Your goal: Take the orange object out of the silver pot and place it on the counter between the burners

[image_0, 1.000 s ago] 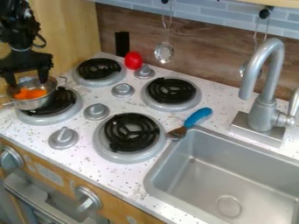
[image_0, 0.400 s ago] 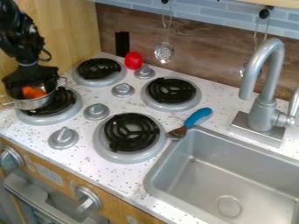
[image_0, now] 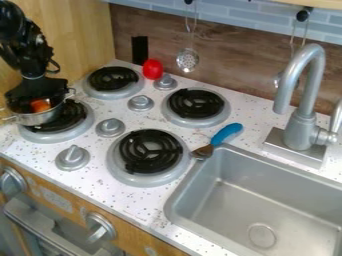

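Minding the rim of the metal pot (image_0: pixel 41 119), I am favouring an upright, centred line for the end effector (image_0: pixel 32 101) near the orange object (image_0: pixel 41 105), its opening and hold being impossible to tell.

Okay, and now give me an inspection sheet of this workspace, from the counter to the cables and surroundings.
Surface: speckled white counter with coil burners and an inset sink.
Job's things: metal pot at the leftmost burner, an orange item inside.
Clutter: red object near the back burners; blue-handled utensil beside the sink.
Gripper: down at the pot, close to the orange item; grip unclear.
Cables: black loop by the arm, probably a cable.
Surroundings: gray faucet, hanging perforated ladle, wooden side panel.
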Available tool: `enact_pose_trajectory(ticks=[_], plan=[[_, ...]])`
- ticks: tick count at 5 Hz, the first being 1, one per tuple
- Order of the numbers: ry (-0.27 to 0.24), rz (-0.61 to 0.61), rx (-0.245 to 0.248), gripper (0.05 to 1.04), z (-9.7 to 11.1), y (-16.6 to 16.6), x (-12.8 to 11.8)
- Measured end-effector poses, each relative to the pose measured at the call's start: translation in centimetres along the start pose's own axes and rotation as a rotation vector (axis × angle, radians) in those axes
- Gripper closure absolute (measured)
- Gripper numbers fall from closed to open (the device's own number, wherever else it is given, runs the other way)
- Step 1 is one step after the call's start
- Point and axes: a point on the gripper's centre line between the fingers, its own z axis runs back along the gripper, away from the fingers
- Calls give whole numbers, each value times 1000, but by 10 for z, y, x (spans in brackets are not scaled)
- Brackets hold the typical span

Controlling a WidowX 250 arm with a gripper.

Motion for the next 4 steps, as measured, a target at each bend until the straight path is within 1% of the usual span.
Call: enact_pose_trajectory(ticks=[1,2,3,4], plan=[[-12,-11,-8,514,-1,-1,0],[-2,-51,-11,517,3,0,-4],[-25,-115,-41,517,27,-7,1],[-85,-174,-96,517,71,-22,5]])
